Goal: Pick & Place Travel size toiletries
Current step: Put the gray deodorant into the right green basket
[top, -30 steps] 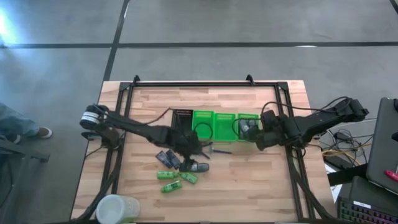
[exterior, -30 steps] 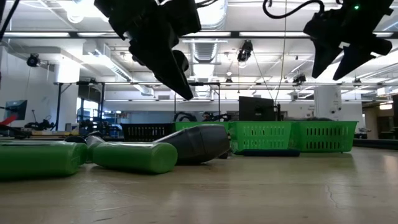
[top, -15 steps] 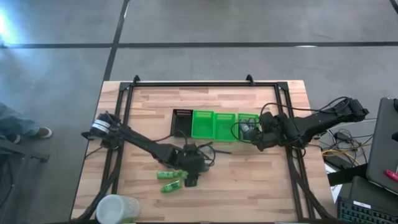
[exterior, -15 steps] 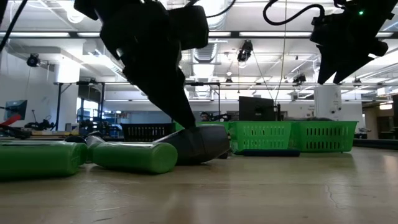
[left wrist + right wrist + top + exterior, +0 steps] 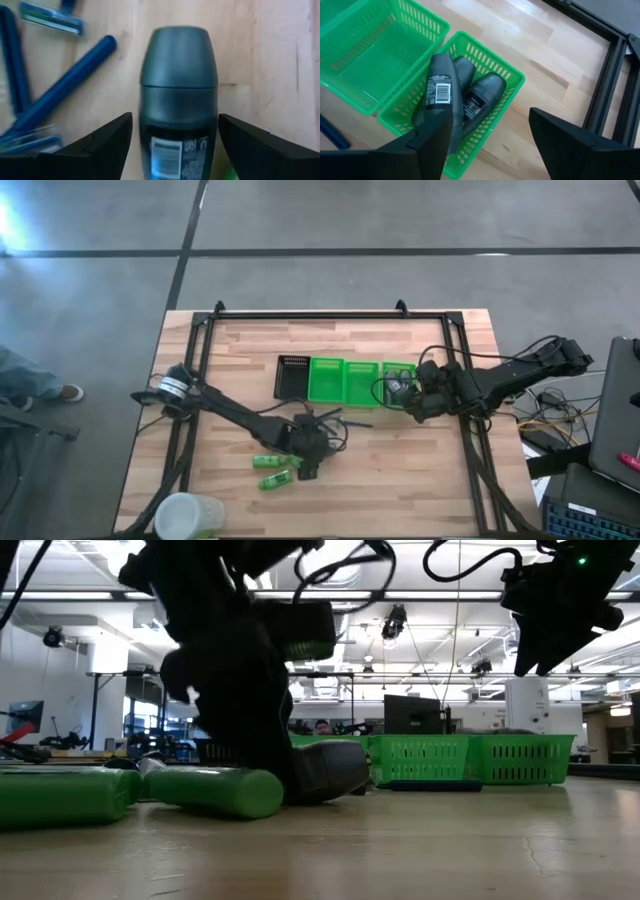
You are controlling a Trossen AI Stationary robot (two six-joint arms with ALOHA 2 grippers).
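My left gripper is open and low over the table. Its fingers stand on either side of a dark grey oval bottle that lies flat on the wood. In the low view the gripper comes down onto that bottle, beside two green tubes. Blue razors lie next to the bottle. In the high view the green tubes lie just left of the gripper. My right gripper is open and hovers above the rightmost green tray, which holds three dark bottles. My left gripper straddles the dark bottle's body from above, pointing down, with the fingers across the lying bottle. A strip of wood shows beside one finger. Whether the other finger touches the bottle, I cannot tell.
A black slotted tray and three green trays stand in a row mid-table. A pale cup sits at the near left corner. Black frame rails run along the table's sides. Bare wood lies near the right front.
My left gripper has moved toward the near edge and down, from above the item pile to low around the dark bottle. It now covers the dark packets that showed earlier. The bottle and green tubes have stayed where they were.
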